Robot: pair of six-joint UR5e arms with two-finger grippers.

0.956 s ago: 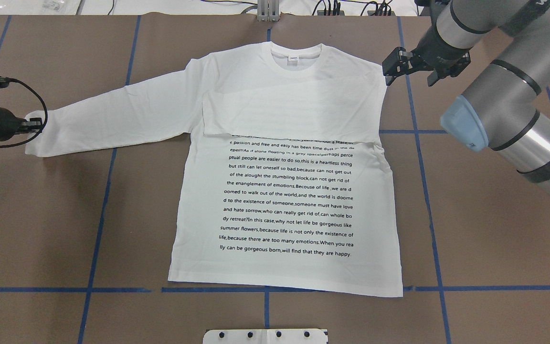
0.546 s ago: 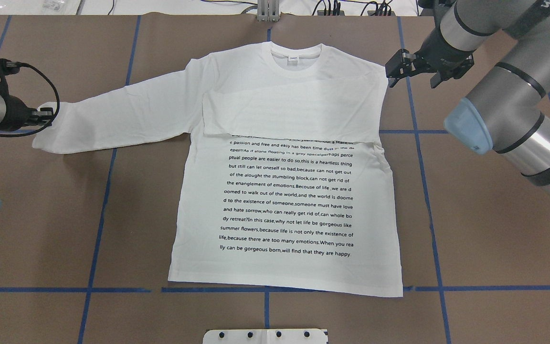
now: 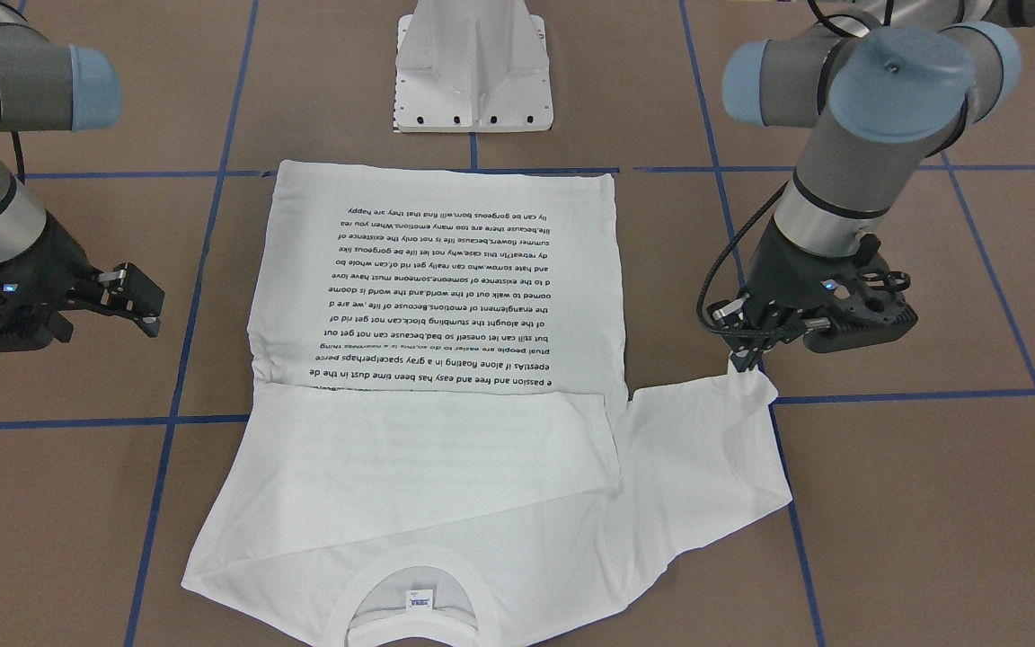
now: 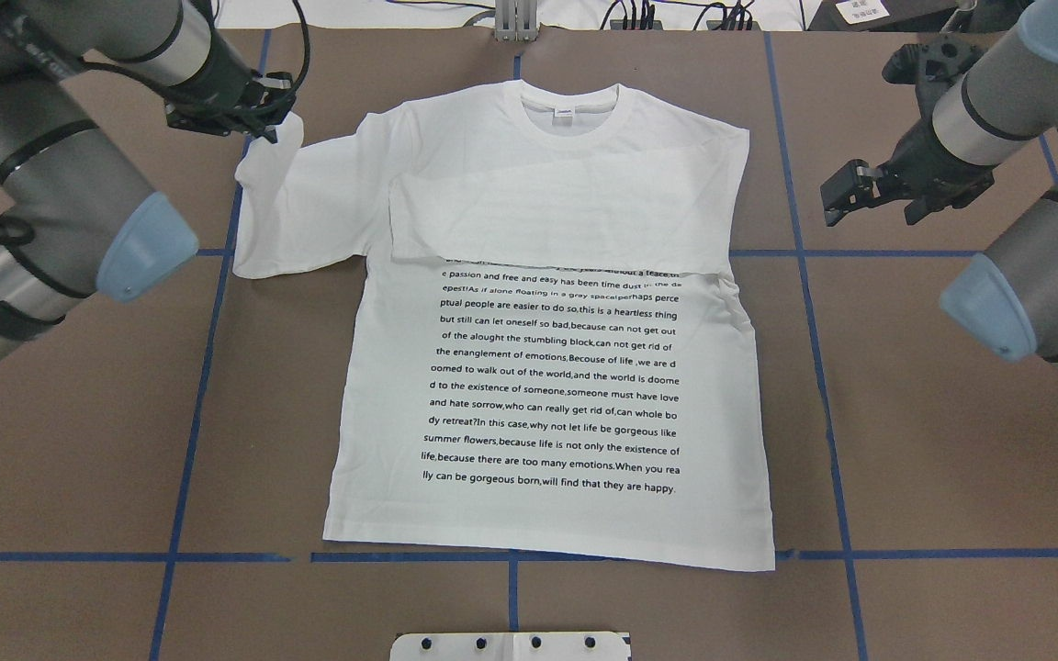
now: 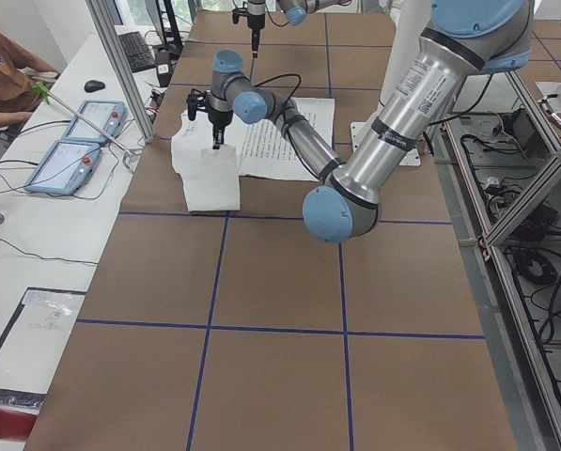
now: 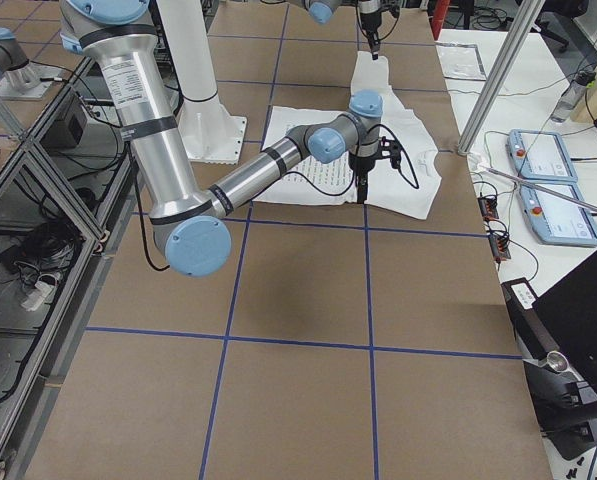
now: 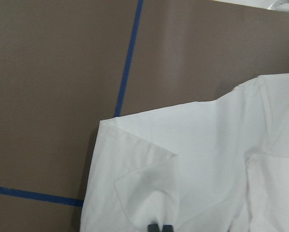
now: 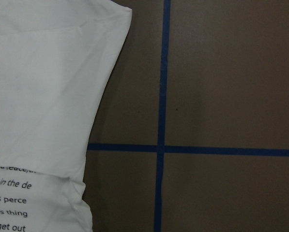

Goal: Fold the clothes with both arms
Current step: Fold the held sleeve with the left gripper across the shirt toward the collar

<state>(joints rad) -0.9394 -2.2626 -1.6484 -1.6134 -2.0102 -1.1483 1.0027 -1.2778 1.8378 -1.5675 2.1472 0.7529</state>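
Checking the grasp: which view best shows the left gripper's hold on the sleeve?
Exterior front-facing: the left gripper pinches the end of the sleeve in plain sight. Overhead shows it too, partly under the wrist. Left wrist shows only fingertips on cloth; side views show it small.

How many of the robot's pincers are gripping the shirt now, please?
1. The left pincer is shut on the sleeve end of the shirt, beside its shoulder; the right pincer hangs open, clear of the cloth.
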